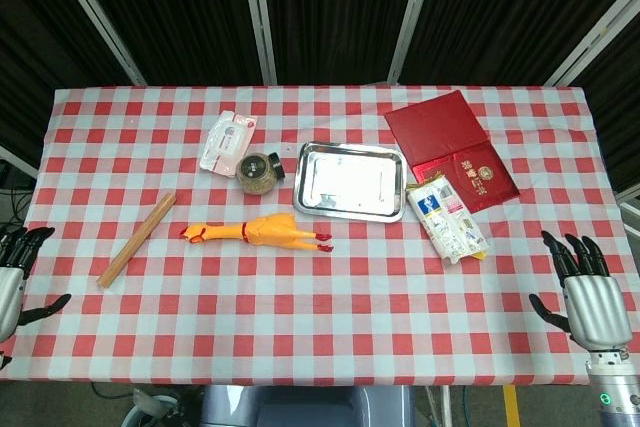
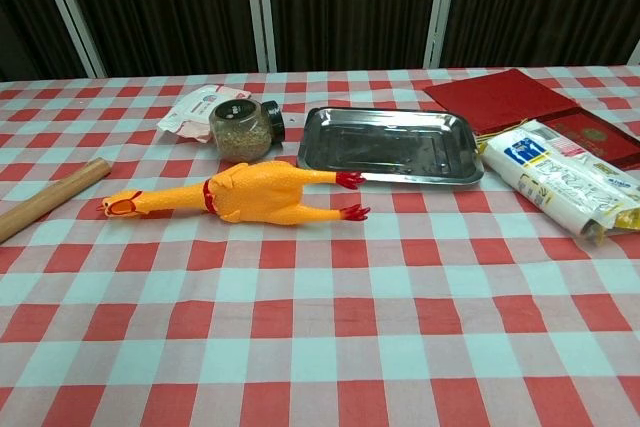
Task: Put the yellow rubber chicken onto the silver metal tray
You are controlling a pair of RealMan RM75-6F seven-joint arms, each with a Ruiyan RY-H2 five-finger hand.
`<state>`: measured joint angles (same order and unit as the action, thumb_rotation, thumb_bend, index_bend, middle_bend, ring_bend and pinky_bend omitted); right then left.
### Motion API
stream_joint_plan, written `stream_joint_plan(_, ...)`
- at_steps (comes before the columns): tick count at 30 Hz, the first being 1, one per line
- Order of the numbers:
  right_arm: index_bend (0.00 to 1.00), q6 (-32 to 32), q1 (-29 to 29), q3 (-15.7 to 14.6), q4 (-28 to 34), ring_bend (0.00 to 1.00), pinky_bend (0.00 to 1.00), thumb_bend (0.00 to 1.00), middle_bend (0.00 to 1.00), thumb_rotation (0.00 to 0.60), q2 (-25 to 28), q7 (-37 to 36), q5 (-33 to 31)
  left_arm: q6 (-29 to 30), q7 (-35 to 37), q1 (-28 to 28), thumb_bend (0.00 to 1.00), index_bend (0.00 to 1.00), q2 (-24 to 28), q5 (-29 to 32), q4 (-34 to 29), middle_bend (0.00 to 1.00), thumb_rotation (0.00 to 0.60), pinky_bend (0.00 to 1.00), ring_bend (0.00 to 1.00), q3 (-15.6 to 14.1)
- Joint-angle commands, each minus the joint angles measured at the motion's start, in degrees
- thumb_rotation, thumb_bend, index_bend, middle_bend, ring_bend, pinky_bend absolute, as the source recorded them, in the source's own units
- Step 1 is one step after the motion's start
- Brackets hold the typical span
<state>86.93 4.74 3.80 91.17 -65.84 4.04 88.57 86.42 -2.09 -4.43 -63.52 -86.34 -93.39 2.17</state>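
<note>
Chicken: yellow rubber chicken (image 1: 262, 232) lies on the cloth, just near-left of the silver metal tray (image 1: 352, 205).
Hands: left hand (image 1: 18, 272) and right hand (image 1: 588, 292) released, fingers apart, at the near edge.
Progress: nothing done; grasp and transfer remain.

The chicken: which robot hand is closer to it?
Left. The left hand hangs off the table's left edge, a bit below the chicken, nearest its head. The right hand is at the far right edge, beyond the tray, farther off.
</note>
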Motion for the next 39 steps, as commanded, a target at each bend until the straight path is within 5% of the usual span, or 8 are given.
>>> stream_joint_plan(1, 0.0, -0.26, 0.03, -0.11, -0.09, 0.1, 0.09, 0.26, 0.21, 0.6, -0.03, -0.11, -0.04, -0.31, 0.03, -0.05, 0.06, 0.12, -0.02, 0.14, -0.13, 0.14, 0.6, 0.02, 0.09, -0.09)
stream_joint_plan(27, 0.0, 0.3, -0.5, -0.6, -0.57, 0.1, 0.09, 0.26, 0.21, 0.6, -0.07, -1.43, 0.51, -4.56, 2.84, -3.06, 0.12, 0.19, 0.38, 0.01, -0.64, 0.2, 0.6, 0.03, 0.12, 0.62)
stream_joint_plan(39, 0.0, -0.99, 0.24, -0.47, -0.43, 0.1, 0.09, 0.26, 0.21, 0.6, 0.03, -1.2, 0.27, -17.68, 5.78, -13.84, 0.13, 0.19, -1.76, 0.86, 2.18, 0.23, 0.6, 0.15, 0.16, 4.33)
